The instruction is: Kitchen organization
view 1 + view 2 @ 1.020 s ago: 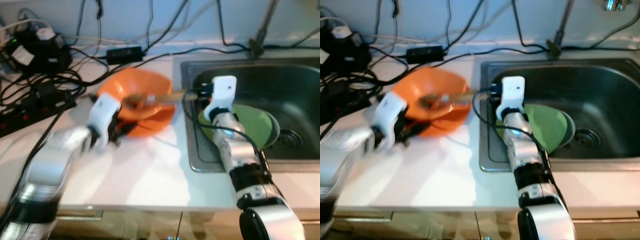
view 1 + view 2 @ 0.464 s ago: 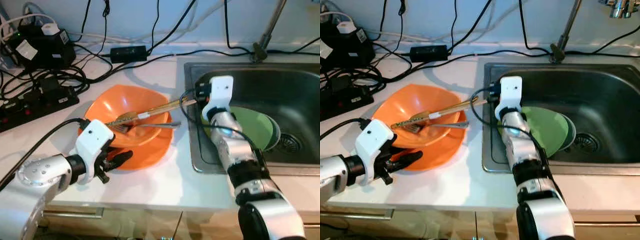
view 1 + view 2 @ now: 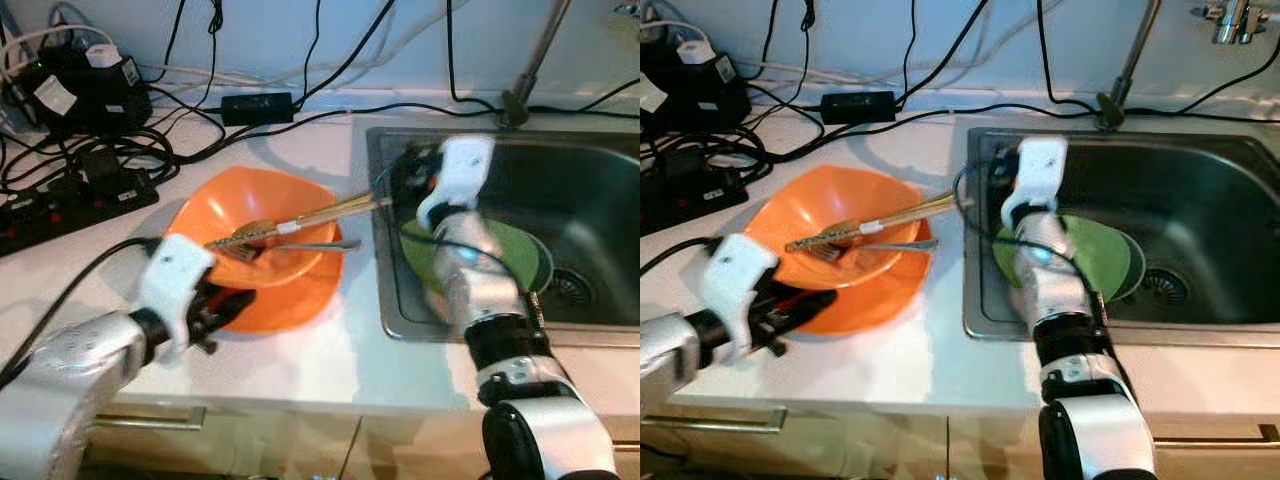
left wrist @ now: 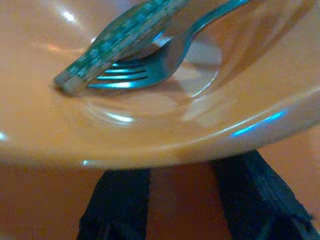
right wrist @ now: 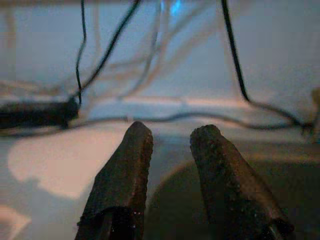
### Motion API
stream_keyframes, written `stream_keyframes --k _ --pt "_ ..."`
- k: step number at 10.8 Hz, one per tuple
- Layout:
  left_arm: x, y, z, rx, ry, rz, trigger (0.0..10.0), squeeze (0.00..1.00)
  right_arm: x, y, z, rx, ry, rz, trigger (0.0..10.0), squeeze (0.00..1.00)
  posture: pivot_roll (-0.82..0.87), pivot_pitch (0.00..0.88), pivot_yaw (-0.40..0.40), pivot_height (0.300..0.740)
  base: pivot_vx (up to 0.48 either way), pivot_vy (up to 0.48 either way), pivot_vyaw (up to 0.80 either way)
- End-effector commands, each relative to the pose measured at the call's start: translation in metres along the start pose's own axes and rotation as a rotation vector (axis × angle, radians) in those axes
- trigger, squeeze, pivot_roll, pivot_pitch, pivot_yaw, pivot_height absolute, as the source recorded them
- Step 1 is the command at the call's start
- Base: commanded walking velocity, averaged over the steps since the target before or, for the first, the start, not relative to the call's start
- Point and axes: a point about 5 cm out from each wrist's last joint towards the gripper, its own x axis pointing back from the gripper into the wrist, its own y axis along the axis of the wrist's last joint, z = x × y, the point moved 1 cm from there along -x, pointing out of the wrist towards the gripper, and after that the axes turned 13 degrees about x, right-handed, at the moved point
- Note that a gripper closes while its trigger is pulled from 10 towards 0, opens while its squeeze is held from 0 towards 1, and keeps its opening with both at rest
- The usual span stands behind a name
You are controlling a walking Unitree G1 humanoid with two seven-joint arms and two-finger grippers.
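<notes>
Sink (image 3: 1200,300) w/ green plate (image 3: 1095,255) just below R gripper (image 5: 170,175); its fingers slightly apart, holding nothing. Orange bowls (image 3: 265,250), stacked on counter (image 3: 330,350): L gripper (image 4: 185,200) fingers spread under upper rim. Fork (image 4: 150,70) & chopsticks (image 3: 300,220) inside, beyond fingertips.

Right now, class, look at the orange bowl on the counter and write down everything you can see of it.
The orange bowl looks like glossy plastic, wide and shallow, with a wavy rim. It sits upright on an orange plate of the same colour, on the white counter left of the sink. Inside lie a metal fork and chopsticks, whose far ends stick out over the rim toward the sink. The left gripper reaches in under its near rim, fingers spread.
</notes>
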Motion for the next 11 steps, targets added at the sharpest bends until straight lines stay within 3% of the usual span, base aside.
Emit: stream_keyframes --k 1,3,4,5,6,7,8,9,11 --pt "0.007 -0.012 0.011 0.035 0.031 0.057 10.0 0.0 0.006 0.0 -0.007 -0.019 -0.001 -0.017 10.0 0.0 0.29 0.087 -0.009 0.74 0.0 0.0 0.0" --pt "0.018 -0.01 0.025 0.038 0.065 0.044 10.0 0.0 0.011 0.003 -0.025 -0.036 -0.047 -0.031 10.0 0.0 0.29 0.082 -0.013 0.74 0.0 0.0 0.0" --pt "0.028 0.001 0.041 0.042 0.124 -0.018 10.0 0.0 0.014 0.006 -0.041 -0.025 -0.099 -0.04 10.0 0.0 0.28 0.073 -0.017 0.74 0.0 0.0 0.0" --pt "0.027 0.009 0.048 0.059 0.142 -0.078 10.0 0.0 0.015 0.004 -0.044 -0.025 -0.108 -0.032 10.0 0.0 0.29 0.065 -0.019 0.74 0.0 0.0 0.0" --pt "0.017 0.013 0.044 0.071 0.134 -0.114 10.0 0.0 0.014 0.001 -0.042 -0.029 -0.112 -0.021 10.0 0.0 0.29 0.054 -0.019 0.74 0.0 0.0 0.0" --pt "0.001 0.006 0.029 0.074 0.075 -0.091 10.0 0.0 0.014 0.0 -0.038 -0.037 -0.108 -0.016 10.0 0.0 0.28 0.051 -0.016 0.74 0.0 0.0 0.0" --pt "-0.006 0.003 0.021 0.085 0.039 -0.087 10.0 0.0 0.014 0.0 -0.036 -0.044 -0.108 -0.013 10.0 0.0 0.28 0.051 -0.013 0.74 0.0 0.0 0.0" --pt "-0.006 0.008 0.02 0.089 0.022 -0.12 10.0 0.0 0.015 0.0 -0.035 -0.05 -0.107 -0.011 10.0 0.0 0.28 0.055 -0.014 0.74 0.0 0.0 0.0" --pt "0.006 0.019 0.032 0.05 0.067 -0.138 10.0 0.0 0.017 -0.005 -0.036 -0.049 -0.113 0.006 10.0 0.0 0.28 0.057 -0.015 0.74 0.0 0.0 0.0"
